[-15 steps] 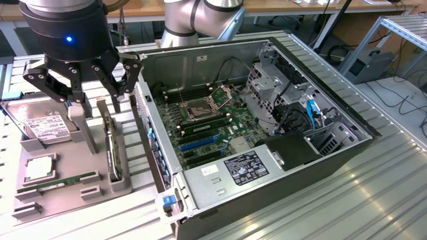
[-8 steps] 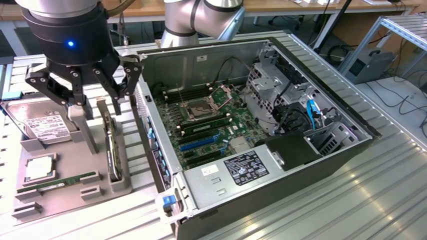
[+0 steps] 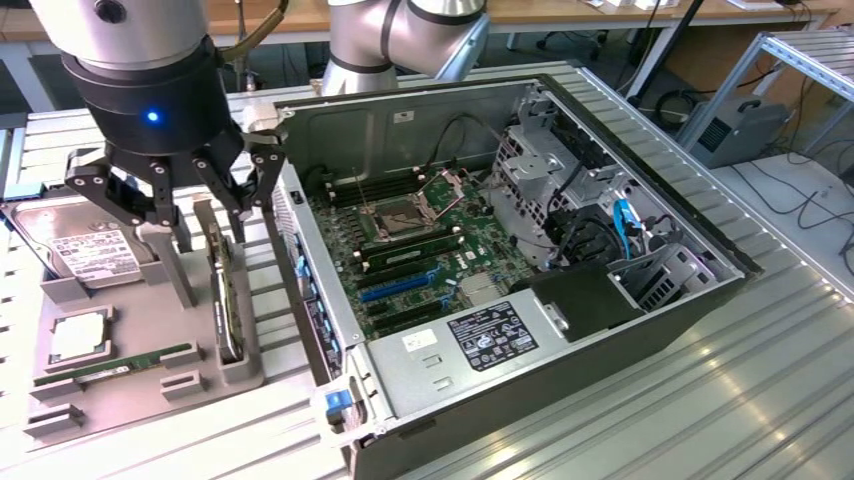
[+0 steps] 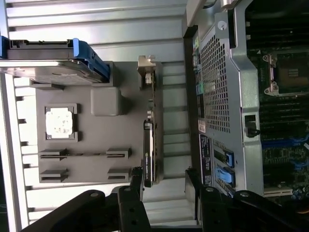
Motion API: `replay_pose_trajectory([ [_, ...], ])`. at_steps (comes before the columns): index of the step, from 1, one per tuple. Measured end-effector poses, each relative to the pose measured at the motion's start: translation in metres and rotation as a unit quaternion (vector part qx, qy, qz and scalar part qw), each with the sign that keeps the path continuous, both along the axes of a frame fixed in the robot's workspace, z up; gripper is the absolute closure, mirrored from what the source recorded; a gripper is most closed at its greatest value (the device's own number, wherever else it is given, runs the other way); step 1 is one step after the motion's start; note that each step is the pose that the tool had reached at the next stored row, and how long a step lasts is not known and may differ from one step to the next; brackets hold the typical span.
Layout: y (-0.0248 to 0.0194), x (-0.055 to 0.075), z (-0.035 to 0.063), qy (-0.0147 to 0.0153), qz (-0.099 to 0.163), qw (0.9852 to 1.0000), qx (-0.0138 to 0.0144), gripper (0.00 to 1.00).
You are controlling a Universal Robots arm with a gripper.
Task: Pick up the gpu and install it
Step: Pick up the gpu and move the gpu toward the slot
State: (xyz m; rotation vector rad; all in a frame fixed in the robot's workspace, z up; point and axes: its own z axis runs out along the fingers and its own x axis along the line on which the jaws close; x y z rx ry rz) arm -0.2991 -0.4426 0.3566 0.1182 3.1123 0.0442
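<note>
The gripper (image 3: pixel 200 215) hangs in the upper left of the exterior view, jaws spread wide w/ nothing btwn them, holding nothing. The gpu (image 3: pixel 224 300) stands on edge in a slot of the grey tray (image 3: pixel 140 310), lower left of that view, just beside the open PC case (image 3: pixel 534 400). Its upper end sits right under the fingers. Not gripped, not lifted.

Risks from here, as I judge them:
- In the wrist view the card looks off-centre, close to 1 finger (image 4: pixel 137 186). Coming down like that, the finger could land on the card's top edge, or closing could shove it sideways & cock it in the slot.
- The other finger is near the case wall and could clip the sheet metal.
- Thin card grabbed at 1 end: it may pivot or slip on the lift.
- The hard drive (image 3: pixel 74 250) and tray posts sit near the outer finger, so a snag is possible.
</note>
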Motion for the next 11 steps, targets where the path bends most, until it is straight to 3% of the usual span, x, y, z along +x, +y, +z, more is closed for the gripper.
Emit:
replay_pose_trajectory([
  [8,0.0137,-0.004,-0.0192,0.0,0.0,1.0,0.0,0.52],
  [11,0.0146,-0.006,-0.0243,0.0,0.0,1.0,0.0,0.52],
])
